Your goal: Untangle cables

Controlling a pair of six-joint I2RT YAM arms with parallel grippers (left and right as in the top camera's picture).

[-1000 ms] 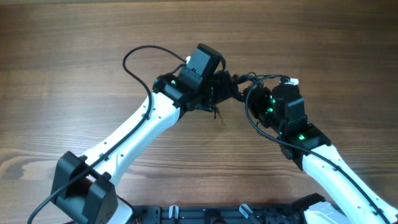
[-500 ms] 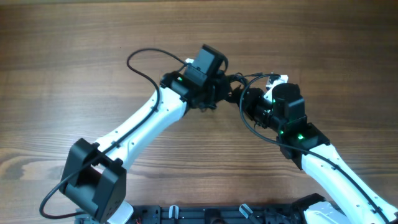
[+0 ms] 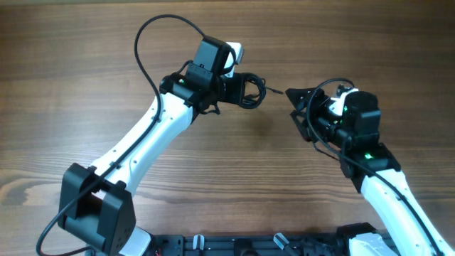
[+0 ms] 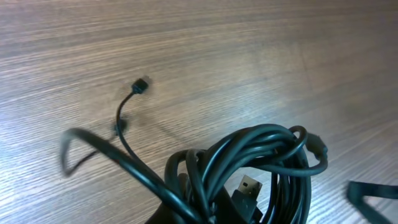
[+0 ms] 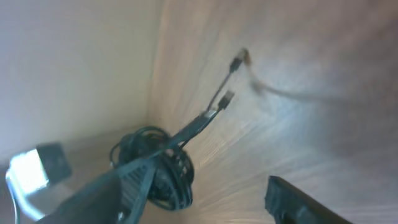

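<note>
Pulled apart since a second ago, the right gripper (image 3: 293,95) gapes empty toward the left gripper. Beyond it, nearer the far edge, the left gripper (image 3: 238,87) clamps the coiled bundle of thin black cables (image 4: 249,142), apparently still tangled.

There are two arms, the left arm (image 3: 142,153) and the right arm (image 3: 387,188). Each has one claw, so there are two claws: the left claw (image 3: 242,89) and the right claw (image 3: 298,102). The cables (image 4: 255,165) form one coiled bundle, and the number of separate cords in it cannot be told. The left wrist view shows three plugs: a small plug (image 4: 142,84), a flat plug (image 4: 247,185) and a third plug (image 4: 318,147). There is one tabletop (image 3: 71,71).
</note>
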